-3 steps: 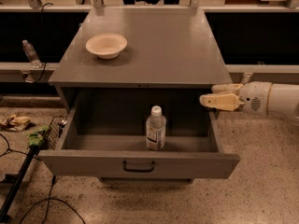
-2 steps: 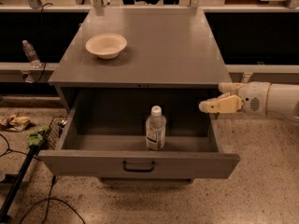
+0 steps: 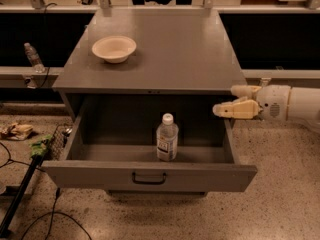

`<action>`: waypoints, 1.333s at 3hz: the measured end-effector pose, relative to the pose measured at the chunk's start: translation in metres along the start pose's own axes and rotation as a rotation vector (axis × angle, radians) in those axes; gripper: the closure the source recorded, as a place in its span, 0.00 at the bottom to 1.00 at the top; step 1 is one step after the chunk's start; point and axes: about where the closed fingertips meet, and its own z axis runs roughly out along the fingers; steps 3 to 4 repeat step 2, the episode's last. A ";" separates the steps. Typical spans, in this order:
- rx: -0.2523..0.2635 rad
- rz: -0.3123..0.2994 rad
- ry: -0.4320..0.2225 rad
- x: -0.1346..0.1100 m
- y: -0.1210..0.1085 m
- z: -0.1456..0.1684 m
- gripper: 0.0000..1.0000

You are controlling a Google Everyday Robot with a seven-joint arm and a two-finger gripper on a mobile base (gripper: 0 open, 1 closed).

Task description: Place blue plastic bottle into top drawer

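Observation:
The blue plastic bottle [image 3: 167, 139], clear with a white cap and a printed label, stands upright inside the open top drawer [image 3: 150, 176], near the middle of its floor. My gripper [image 3: 225, 100], with cream fingers, hovers at the drawer's right side wall, level with the cabinet's top edge. It is well to the right of the bottle and apart from it. Its fingers are spread and hold nothing.
A white bowl [image 3: 114, 48] sits on the grey cabinet top [image 3: 170, 49]. A small slim bottle [image 3: 34, 56] stands on the ledge at far left. A rag [image 3: 17, 130], a green object [image 3: 40, 146], a black pole and cables lie on the floor at left.
The gripper has risen very slightly beside the drawer's right wall. The bottle and drawer have not moved.

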 end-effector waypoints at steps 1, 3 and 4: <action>0.009 -0.070 -0.086 -0.028 0.004 -0.017 0.46; 0.006 -0.088 -0.099 -0.033 0.006 -0.017 0.43; 0.006 -0.088 -0.099 -0.033 0.006 -0.017 0.43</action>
